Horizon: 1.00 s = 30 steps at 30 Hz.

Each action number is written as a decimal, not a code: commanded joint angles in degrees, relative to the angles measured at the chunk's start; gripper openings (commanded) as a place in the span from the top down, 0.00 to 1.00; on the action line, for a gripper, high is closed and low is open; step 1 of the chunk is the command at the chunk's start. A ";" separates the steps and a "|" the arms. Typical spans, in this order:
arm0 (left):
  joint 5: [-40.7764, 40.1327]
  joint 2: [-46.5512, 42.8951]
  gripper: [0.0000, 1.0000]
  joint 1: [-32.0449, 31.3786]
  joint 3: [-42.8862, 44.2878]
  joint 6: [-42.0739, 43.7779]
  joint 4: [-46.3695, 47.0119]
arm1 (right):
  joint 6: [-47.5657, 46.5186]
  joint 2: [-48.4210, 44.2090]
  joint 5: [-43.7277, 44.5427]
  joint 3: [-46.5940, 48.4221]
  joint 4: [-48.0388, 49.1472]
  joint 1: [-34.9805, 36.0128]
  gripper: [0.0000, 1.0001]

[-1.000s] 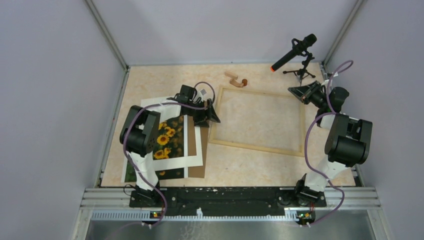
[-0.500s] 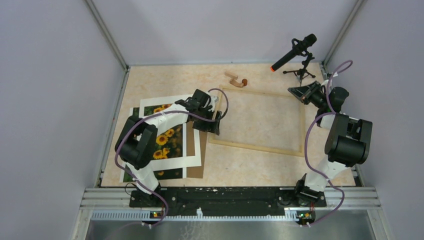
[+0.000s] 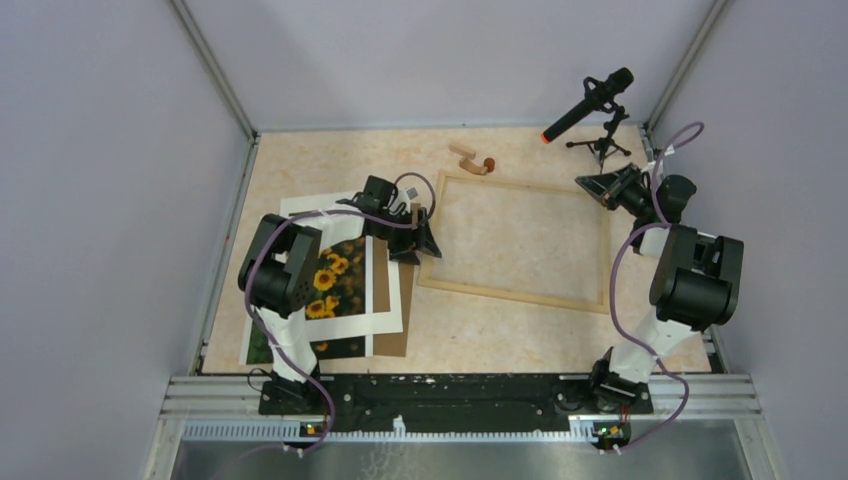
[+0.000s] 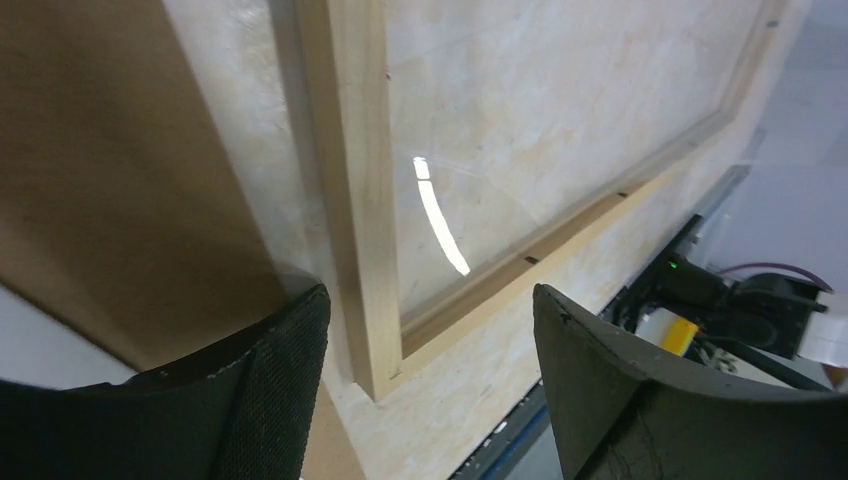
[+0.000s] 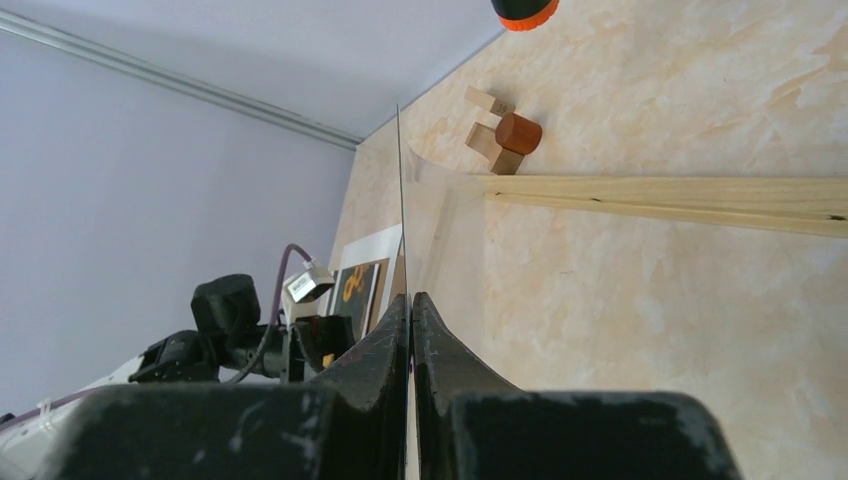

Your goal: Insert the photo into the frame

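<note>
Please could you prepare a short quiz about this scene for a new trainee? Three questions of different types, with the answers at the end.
1. True or false: the photo lies outside the frame.
2. Multiple choice: the left end effector is A) open, above a rail of the frame; B) shut on the photo; C) out of view.
3. Short answer: what does the right end effector clamp?
Key: 1 true; 2 A; 3 a thin clear sheet, seen edge-on between its fingers.
</note>
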 commanded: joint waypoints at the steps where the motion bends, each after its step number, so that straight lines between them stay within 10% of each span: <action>1: 6.41 1.74 0.22 -0.64 -1.97 -3.28 4.88 | -1.47 0.98 0.91 -0.73 1.94 0.81 1.00; 22: 7.78 1.47 0.28 1.26 -5.99 -4.68 7.89 | -16.20 -2.15 8.97 3.19 -24.61 1.51 0.77; 30: 8.15 0.94 0.28 1.76 -6.93 -4.42 8.42 | -30.42 -2.30 23.02 14.29 -55.23 3.23 0.39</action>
